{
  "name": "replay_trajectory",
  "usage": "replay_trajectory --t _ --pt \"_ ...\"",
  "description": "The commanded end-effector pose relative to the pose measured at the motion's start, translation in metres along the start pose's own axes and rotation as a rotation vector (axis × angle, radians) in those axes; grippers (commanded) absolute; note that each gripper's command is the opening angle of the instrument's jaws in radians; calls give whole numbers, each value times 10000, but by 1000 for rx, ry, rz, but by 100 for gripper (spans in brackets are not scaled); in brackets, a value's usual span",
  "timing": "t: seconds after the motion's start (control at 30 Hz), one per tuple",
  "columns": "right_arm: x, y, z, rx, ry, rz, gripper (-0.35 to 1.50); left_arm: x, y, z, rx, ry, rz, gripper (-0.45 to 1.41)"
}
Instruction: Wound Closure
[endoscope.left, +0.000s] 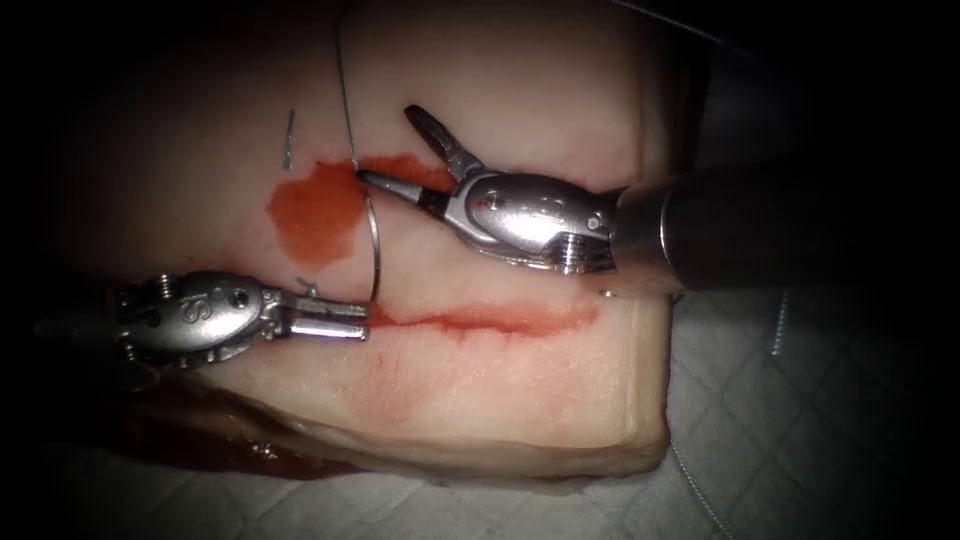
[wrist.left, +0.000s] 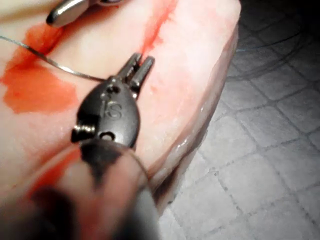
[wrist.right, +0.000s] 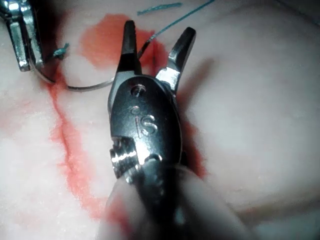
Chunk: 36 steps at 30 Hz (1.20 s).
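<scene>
The tissue (endoscope.left: 520, 90) carries a red cut (endoscope.left: 490, 320) running across it. My left gripper (endoscope.left: 365, 320) lies at the cut's left end, its jaws shut on one end of the curved needle (endoscope.left: 377, 240). The needle arcs up over the tissue surface to the lower fingertip (endoscope.left: 372, 180) of my right gripper (endoscope.left: 386, 144), which stands open and holds nothing. Thread (endoscope.left: 343, 90) runs from that needle end toward the far edge. The right wrist view shows the right gripper (wrist.right: 159, 29) open over the needle (wrist.right: 82, 88). The left gripper (wrist.left: 140, 61) appears with the needle (wrist.left: 60, 67) beside it.
A patch of red fluid (endoscope.left: 315, 215) lies left of the needle, with a second red streak (endoscope.left: 400, 165) under the right tool. A short cut end of thread (endoscope.left: 288, 140) rests on the tissue. Quilted grey cloth (endoscope.left: 800, 420) surrounds the tissue's near and right edges.
</scene>
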Motion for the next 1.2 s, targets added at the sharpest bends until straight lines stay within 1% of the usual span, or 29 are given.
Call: replay_trajectory --t 0.03,0.13,0.2,0.27,0.33,0.4,0.47,0.5,0.53,0.57,0.6,0.67,0.73,0.77,0.8,0.87,0.9,0.93,0.97,1.0,1.07,1.1,1.13,1.17,1.2 --pt "4 3 9 -1 -3 -1 142 5 2 5 -3 0 -5 -45" --pt "4 2 9 -8 -4 -2 142 -27 -10 -2 17 -54 -262 -45" --pt "4 3 9 -8 -4 -2 142 -53 -20 -12 28 -65 -479 -45" --pt "5 4 10 -7 -4 -3 140 -70 -22 -16 29 -86 -574 -45" --pt "5 5 11 -6 -4 -3 137 -84 -21 -19 12 -127 -644 -45" --pt "4 7 11 -5 -4 -3 132 -101 -22 -24 -26 -174 -794 -45" --pt "4 9 12 -4 -4 -3 123 -117 -22 -30 -87 -216 -956 -45" --pt "3 11 13 -3 -3 -3 118 -134 -20 -37 -125 -262 -1123 -45" --pt "3 13 14 -2 -3 -4 117 -141 -19 -41 -132 -278 -1181 -45" --pt "2 15 14 -6 -4 -3 112 -150 -18 -46 -138 -305 -1275 -45" --pt "2 15 14 -6 -4 -3 112 -150 -18 -46 -138 -305 -1275 -45" --pt "-2 26 20 -48 -13 -27 108 -166 -12 -64 -134 -400 -1498 -45" --pt "-6 31 23 -68 -21 -37 112 -169 -6 -73 -128 -465 -1553 -45" --pt "-9 35 25 -76 -22 -35 113 -171 -1 -81 -101 -530 -1568 -45" --pt "-11 39 27 -76 -27 -33 118 -175 4 -90 -60 -609 -1556 -45" --pt "-13 42 27 -77 -27 -33 125 -181 8 -96 -28 -656 -1531 -45" --pt "-13 43 26 -80 -31 -32 125 -185 9 -100 -26 -668 -1500 -45" --pt "-14 43 26 -81 -31 -32 125 -189 9 -102 -50 -660 -1395 -45" --pt "-14 43 26 -81 -31 -31 127 -190 9 -102 -70 -648 -1319 -45" --pt "-16 42 25 -81 -30 -30 128 -188 9 -98 -86 -620 -1192 -45" --pt "-20 37 23 -83 -32 -26 130 -187 9 -92 -122 -586 -1010 -45" --pt "-23 34 21 -83 -37 -22 130 -189 10 -89 -142 -565 -893 -45" --pt "-27 29 20 -84 -41 -17 130 -192 10 -86 -145 -548 -775 -45" --pt "-36 22 17 -83 -58 -7 130 -198 9 -82 -159 -537 -630 -45" --pt "-42 17 16 -84 -71 0 130 -203 8 -80 -177 -526 -559 -45"
